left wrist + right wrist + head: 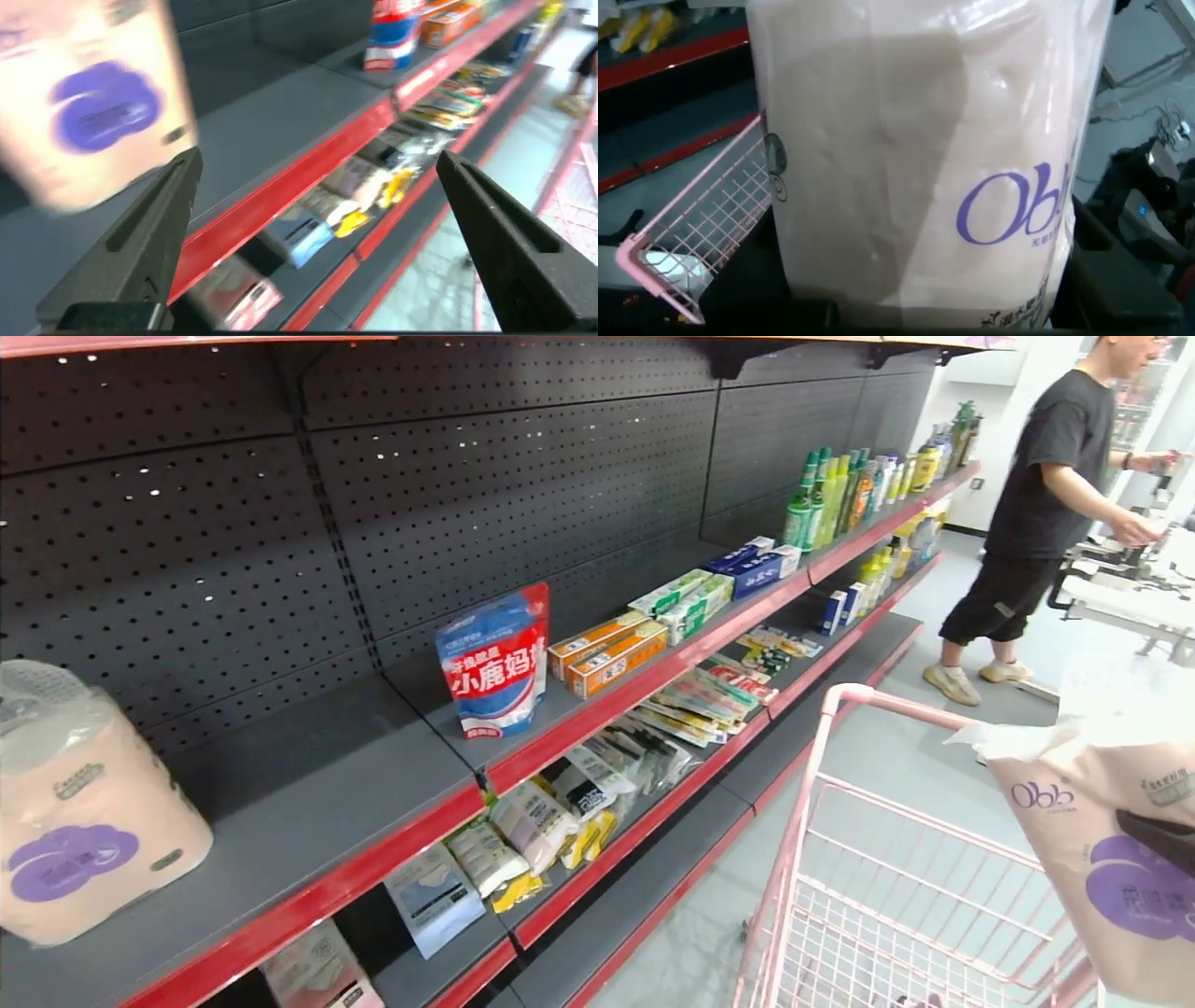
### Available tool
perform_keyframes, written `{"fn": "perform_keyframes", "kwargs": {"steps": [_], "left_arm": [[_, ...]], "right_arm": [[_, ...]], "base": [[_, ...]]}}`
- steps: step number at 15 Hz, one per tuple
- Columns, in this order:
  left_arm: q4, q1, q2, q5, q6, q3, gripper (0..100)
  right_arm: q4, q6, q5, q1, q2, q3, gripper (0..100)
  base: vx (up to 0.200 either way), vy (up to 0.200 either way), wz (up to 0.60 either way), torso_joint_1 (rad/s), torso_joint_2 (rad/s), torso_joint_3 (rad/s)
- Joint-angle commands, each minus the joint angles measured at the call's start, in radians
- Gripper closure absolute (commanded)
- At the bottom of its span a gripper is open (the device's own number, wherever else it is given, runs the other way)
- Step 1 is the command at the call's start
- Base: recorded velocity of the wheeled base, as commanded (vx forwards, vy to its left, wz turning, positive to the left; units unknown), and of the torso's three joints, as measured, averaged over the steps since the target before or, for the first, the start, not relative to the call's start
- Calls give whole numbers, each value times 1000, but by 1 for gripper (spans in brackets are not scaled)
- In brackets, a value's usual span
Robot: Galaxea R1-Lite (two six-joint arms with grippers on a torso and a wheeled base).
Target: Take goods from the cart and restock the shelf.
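Note:
A pack of toilet paper (84, 803) with a purple label stands on the grey shelf (308, 821) at the far left. My left gripper (318, 187) is open just in front of that pack (84, 103), apart from it, with nothing between its fingers (140, 252). My right gripper (1158, 838) is shut on a second toilet paper pack (1102, 840), held above the right side of the pink cart (840, 859). In the right wrist view this pack (924, 159) hides the fingers, and the cart's rim (701, 233) shows to the left of it.
A blue-and-red pouch (495, 663) and orange boxes (607, 658) stand further right on the same shelf, then toothpaste boxes (691, 602) and green bottles (822, 499). The lower shelf holds bagged goods (551, 812). The shelf between pack and pouch is bare.

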Motion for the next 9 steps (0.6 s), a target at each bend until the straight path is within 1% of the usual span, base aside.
{"fn": "perform_keyframes", "kwargs": {"steps": [1, 9], "left_arm": [[-1, 0, 0, 0, 0, 0, 0], [-1, 0, 0, 0, 0, 0, 0]], "right_arm": [[0, -5, 0, 0, 7, -2, 100], [-2, -10, 0, 1, 7, -8, 100]], "base": [[0, 0, 600, 17, 2, 2], [0, 0, 600, 2, 2, 1]]}}
